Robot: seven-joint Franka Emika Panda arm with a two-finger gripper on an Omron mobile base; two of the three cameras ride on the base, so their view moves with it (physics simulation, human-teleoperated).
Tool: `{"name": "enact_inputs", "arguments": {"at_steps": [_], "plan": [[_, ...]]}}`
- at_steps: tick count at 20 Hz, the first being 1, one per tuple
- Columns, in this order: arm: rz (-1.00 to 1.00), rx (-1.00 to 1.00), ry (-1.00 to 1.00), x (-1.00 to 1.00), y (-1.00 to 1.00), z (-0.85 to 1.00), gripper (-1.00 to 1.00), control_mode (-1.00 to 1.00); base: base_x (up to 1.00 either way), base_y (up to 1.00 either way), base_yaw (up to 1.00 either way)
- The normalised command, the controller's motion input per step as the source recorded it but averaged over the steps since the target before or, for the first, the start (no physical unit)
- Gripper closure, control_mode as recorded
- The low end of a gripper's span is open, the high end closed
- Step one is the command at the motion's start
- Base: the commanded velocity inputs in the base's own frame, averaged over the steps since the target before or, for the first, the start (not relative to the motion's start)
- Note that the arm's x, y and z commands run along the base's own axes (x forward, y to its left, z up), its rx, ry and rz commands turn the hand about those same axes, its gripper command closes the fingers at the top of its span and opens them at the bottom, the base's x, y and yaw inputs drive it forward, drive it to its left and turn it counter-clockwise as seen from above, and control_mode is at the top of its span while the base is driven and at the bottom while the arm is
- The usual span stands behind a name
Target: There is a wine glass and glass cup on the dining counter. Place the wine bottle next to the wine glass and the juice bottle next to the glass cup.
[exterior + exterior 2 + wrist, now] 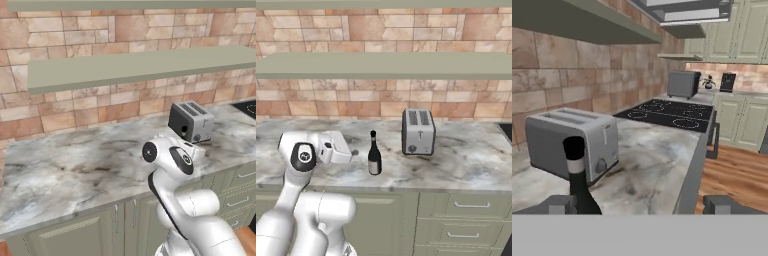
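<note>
Fingers point(562, 204) are spread wide, empty. Wine bottle point(374, 154), left of the toaster point(418, 131): rigid, slick, easy to tip, so you grab the body.

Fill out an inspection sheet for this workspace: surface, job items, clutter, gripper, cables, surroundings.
Surface: grey-veined marble counter along a brick wall, over green cabinets.
Job's things: wine bottle upright on the counter, left of the toaster and apart from it; in the hand view its neck rises close ahead of the fingertips. Juice bottle, wine glass and glass cup: nothing seen.
Clutter: silver two-slot toaster.
Grippers: gripper open, holding nothing, level with the bottle.
Cables: nothing seen.
Surroundings: green shelf above the counter; black cooktop beyond the toaster; wood floor.
</note>
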Motion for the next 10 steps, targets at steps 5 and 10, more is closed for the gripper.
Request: {"name": "enact_inputs", "arguments": {"at_steps": [5,10], "plan": [[-0.05,0.00,0.00,0.31,-0.07,-0.03,-1.00,-1.00,0.00,0.00,0.00],[-0.01,0.00,-0.03,0.34,0.00,-0.06,-1.00,-1.00,0.00,0.00,0.00]]}}
